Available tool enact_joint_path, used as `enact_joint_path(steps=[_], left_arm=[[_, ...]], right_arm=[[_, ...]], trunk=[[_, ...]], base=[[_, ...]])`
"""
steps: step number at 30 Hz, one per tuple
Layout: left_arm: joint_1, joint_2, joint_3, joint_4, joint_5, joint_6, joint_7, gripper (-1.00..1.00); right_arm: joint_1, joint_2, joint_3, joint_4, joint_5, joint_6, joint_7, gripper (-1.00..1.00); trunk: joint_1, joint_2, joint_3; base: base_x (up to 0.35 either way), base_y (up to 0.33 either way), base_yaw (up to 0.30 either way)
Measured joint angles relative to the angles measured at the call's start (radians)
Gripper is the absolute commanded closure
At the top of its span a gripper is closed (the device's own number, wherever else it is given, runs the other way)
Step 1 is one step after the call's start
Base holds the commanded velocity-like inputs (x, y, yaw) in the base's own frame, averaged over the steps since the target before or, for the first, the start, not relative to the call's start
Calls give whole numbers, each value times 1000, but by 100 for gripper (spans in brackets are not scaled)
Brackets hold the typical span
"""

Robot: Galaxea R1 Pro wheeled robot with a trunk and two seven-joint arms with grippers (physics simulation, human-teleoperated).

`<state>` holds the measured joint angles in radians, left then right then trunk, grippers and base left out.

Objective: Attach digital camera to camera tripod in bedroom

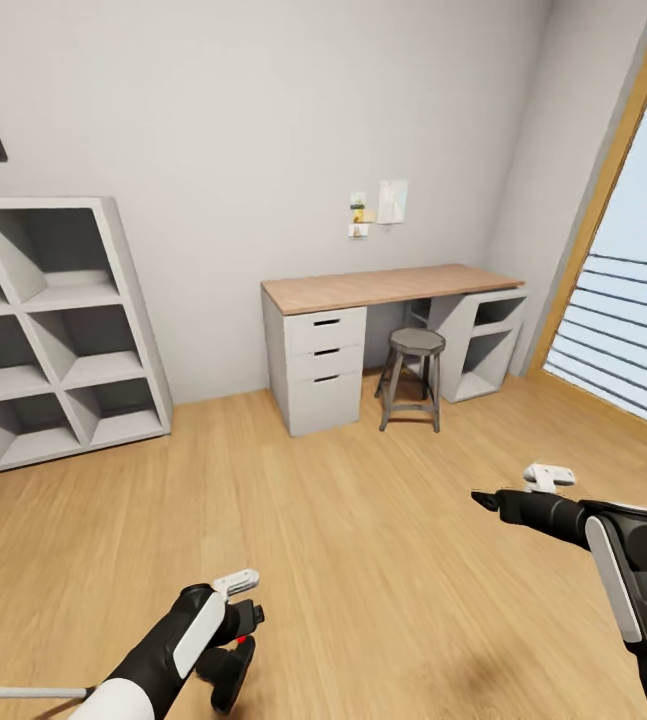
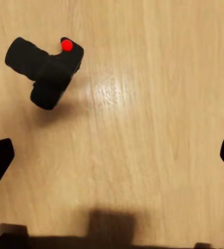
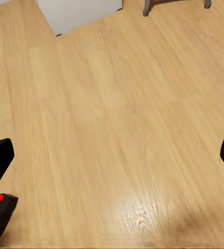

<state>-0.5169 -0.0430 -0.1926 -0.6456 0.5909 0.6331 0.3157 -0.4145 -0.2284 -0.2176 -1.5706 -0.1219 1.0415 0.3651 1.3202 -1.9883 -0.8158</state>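
**Camera on bare floor, both pincers spread and empty**

Bedroom corner with pale walls and a plank floor point(image 1: 363, 560). Small black camera point(image 2: 44, 70) with a red dot, apparently lying on the floor well out from the desk point(image 1: 388, 287), toward the shelf side. Left gripper point(image 2: 114, 153) hanging above it, fingers spread wide, holding nothing, the camera off to one side of the gap. Right gripper point(image 3: 114, 153) likewise spread and empty, nearer the desk's window end.

Likely step: picking up the camera. Best done by centring the left gripper over the boxy body, not the lens, then lowering straight and closing gently.

Round stool point(image 1: 415, 345) just in front of the desk. Grey cube shelf point(image 1: 53, 330) along the same wall, well apart from the desk. Tall window point(image 1: 633, 330) beyond the desk's far end. Nothing between gripper and camera. Thin grey rod point(image 1: 23, 691) low beside the left arm, possibly a tripod leg; cannot tell.
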Motion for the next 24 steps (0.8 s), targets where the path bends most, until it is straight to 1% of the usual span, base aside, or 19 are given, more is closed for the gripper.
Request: enact_joint_path(steps=[2, 3, 7, 8, 10, 12, 15, 24], left_arm=[[2, 6, 1, 7, 0, -18, 1, -100], [3, 9, 2, 13, 1, -25, 1, -100], [5, 15, 2, 35, -1, -43, 2, -100], [5, 15, 2, 35, 0, -43, 2, -100], [7, 17, 1, 43, -1, -48, 8, -100], [9, 20, -1, 49, -1, -54, 16, -100], [11, 22, -6, 53, -1, -65, 24, -100], [14, 25, -12, 57, -2, -75, 27, -100]], right_arm=[[-2, 1, 16, 29, -1, 0, 0, -100], [-3, 1, 29, 41, -2, 0, 0, -100], [-5, 2, 102, 73, -3, 0, 0, -100], [-5, 2, 102, 74, -2, 0, 0, -100], [-4, 2, 129, 79, -2, 0, 0, -100], [-2, 2, 147, 77, -1, 0, 0, -100], [0, 3, 162, 65, 0, 0, 0, -100], [3, 1, 171, 45, -12, 0, 3, -100]], trunk=[[8, -14, -6], [12, -21, -9], [27, -49, -22], [31, -56, -25], [38, -70, -31], [46, -84, -37], [58, -105, -47], [92, -168, -75]], base=[[0, 0, -13], [0, 0, -9], [0, 0, -6], [0, 0, -4], [0, 0, -3], [0, 0, -2], [0, 0, -1], [0, 0, 0]])
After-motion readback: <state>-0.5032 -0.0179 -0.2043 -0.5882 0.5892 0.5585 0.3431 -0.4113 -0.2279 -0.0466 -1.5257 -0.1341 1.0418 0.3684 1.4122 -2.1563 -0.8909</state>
